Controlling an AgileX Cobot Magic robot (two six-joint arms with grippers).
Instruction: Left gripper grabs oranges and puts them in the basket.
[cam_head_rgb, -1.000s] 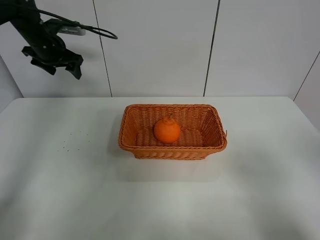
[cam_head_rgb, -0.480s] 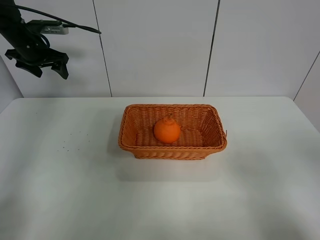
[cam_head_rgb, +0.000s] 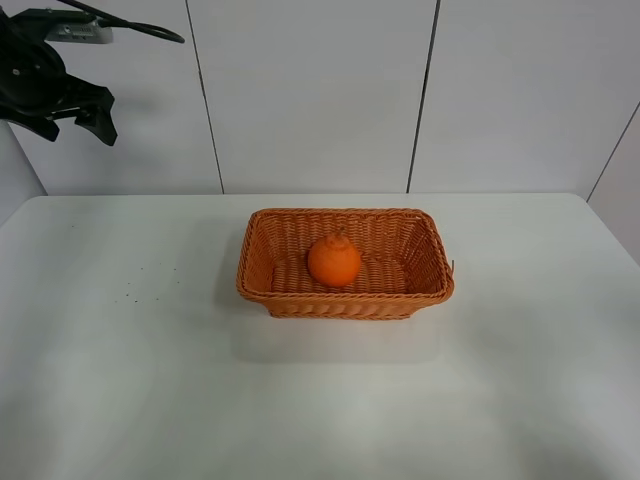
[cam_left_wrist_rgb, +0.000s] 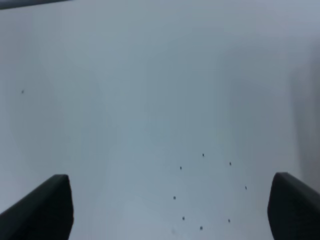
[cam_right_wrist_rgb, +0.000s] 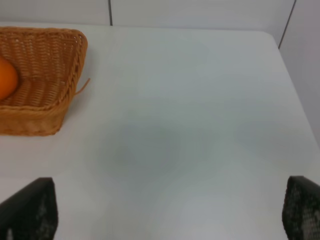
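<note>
Since the bright orange round fruit (cam_head_rgb: 334, 261) lies inside the orange-brown woven wicker basket (cam_head_rgb: 345, 303) on the white tabletop (cam_head_rgb: 120, 380), the black left claw (cam_head_rgb: 75, 122), open and empty high aside, needs, I judge, only to park well apart.

Orange (cam_head_rgb: 334, 261) stem-up inside wicker basket (cam_head_rgb: 340, 304); left gripper (cam_head_rgb: 75, 130) high, spread, empty.

left arm (cam_head_rgb: 22, 72): dark and jointed, raised high in the upper left corner of the exterior view, partly cut by the frame edge.
left gripper (cam_head_rgb: 70, 118): hangs in the air, tips pointing down and to the right, empty.
left fingers (cam_left_wrist_rgb: 42, 210): spread wide, one in each lower corner of the wrist view.
right gripper (cam_right_wrist_rgb: 167, 210): seen only in its wrist view, empty.
right fingers (cam_right_wrist_rgb: 30, 212): spread wide, one in each lower corner.
</note>
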